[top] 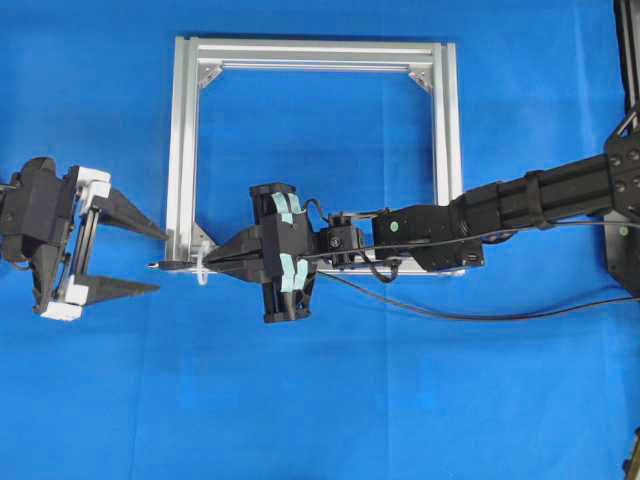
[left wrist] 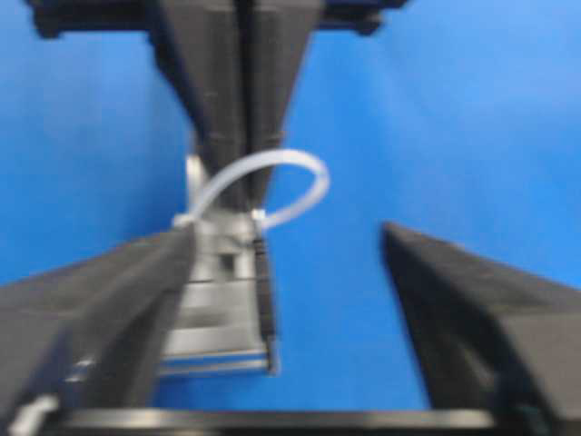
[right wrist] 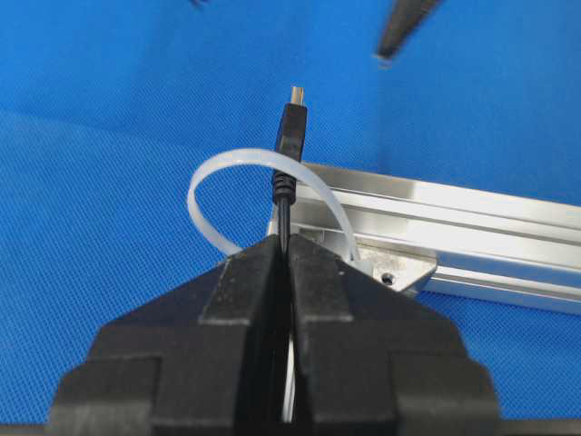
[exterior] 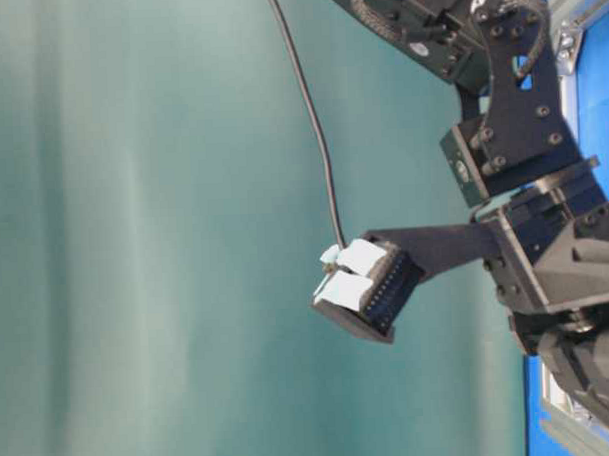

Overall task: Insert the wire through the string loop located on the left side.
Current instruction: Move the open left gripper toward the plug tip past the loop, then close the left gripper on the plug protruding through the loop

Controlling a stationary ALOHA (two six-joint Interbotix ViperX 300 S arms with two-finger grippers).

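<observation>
The wire [right wrist: 283, 195] is a thin black cable ending in a small plug [right wrist: 291, 123] with a silvery tip. My right gripper [right wrist: 283, 245] is shut on it just behind the plug. The white string loop [right wrist: 227, 163] arches around the wire at the frame's near left corner, and the plug pokes out beyond it. Seen from overhead, the plug [top: 158, 265] sticks out left of the string loop [top: 203, 272], with the right gripper [top: 214, 263] just right of it. My left gripper [top: 160, 262] stands open, its fingertips either side of the plug without touching. The left wrist view shows the string loop [left wrist: 304, 168] and wire [left wrist: 263, 291] between open fingers [left wrist: 454, 291].
The silver aluminium frame [top: 185, 150] lies flat on the blue cloth, with triangular corner brackets [top: 208, 75]. The wire's slack [top: 480, 318] trails right under the right arm [top: 500, 205]. A black mount [top: 625, 200] stands at the right edge.
</observation>
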